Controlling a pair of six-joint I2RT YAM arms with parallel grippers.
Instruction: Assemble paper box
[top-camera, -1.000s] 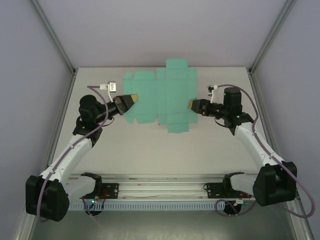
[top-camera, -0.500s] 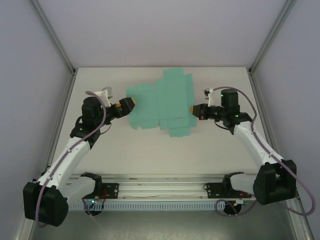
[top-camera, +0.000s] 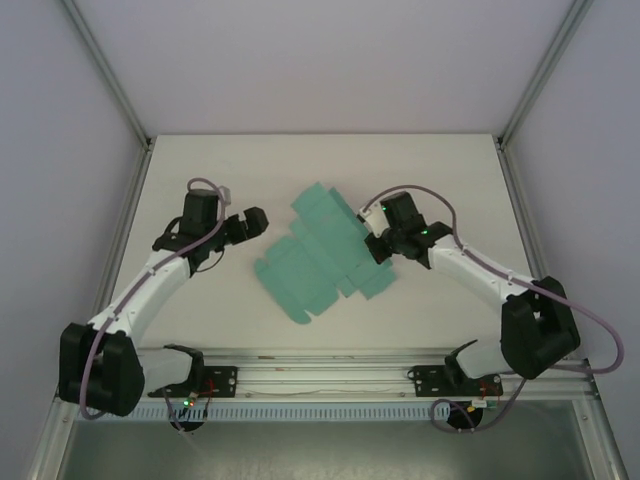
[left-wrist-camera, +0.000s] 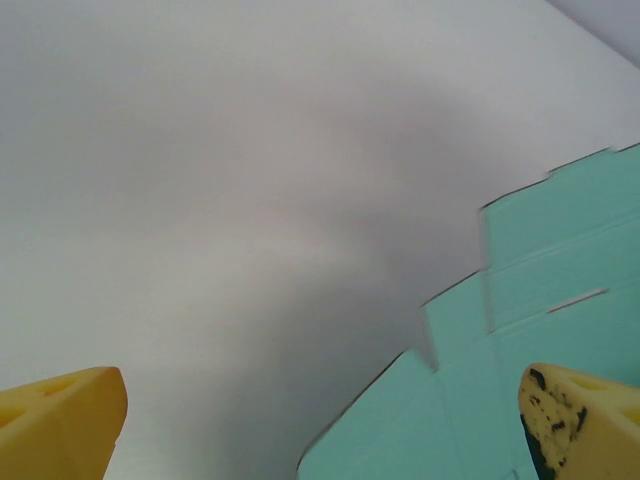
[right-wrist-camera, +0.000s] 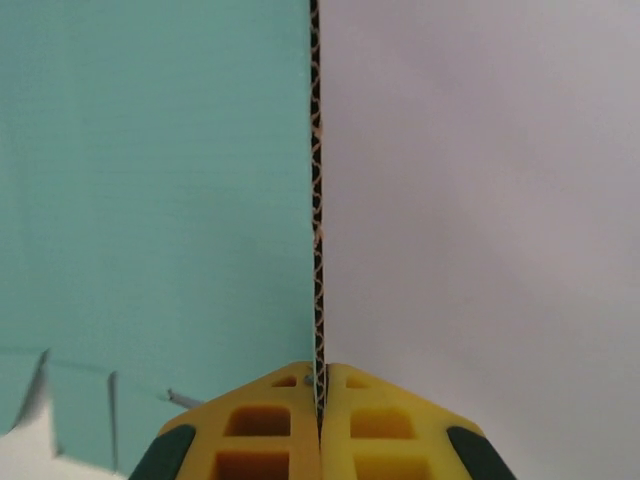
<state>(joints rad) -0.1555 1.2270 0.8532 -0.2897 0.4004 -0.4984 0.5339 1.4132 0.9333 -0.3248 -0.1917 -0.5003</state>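
The paper box is a flat teal-green die-cut sheet (top-camera: 320, 250) lying skewed across the middle of the table. My right gripper (top-camera: 377, 244) is shut on the sheet's right edge; in the right wrist view the corrugated edge (right-wrist-camera: 316, 200) runs straight up from between the yellow fingers (right-wrist-camera: 260, 420), with the teal face (right-wrist-camera: 150, 200) to the left. My left gripper (top-camera: 252, 222) stands open just left of the sheet, apart from it. In the left wrist view the yellow fingertips (left-wrist-camera: 580, 415) sit wide apart, and the sheet's flaps (left-wrist-camera: 530, 300) fill the lower right.
A white table (top-camera: 220, 300) sits between grey side walls and slanted frame posts (top-camera: 105, 75). A rail (top-camera: 320, 375) with both arm bases runs along the near edge. Bare table lies behind the sheet.
The sheet has been dragged toward the near side and rotated, pulled by the right gripper. The left gripper has let go of the sheet's left edge and now stands open beside it.
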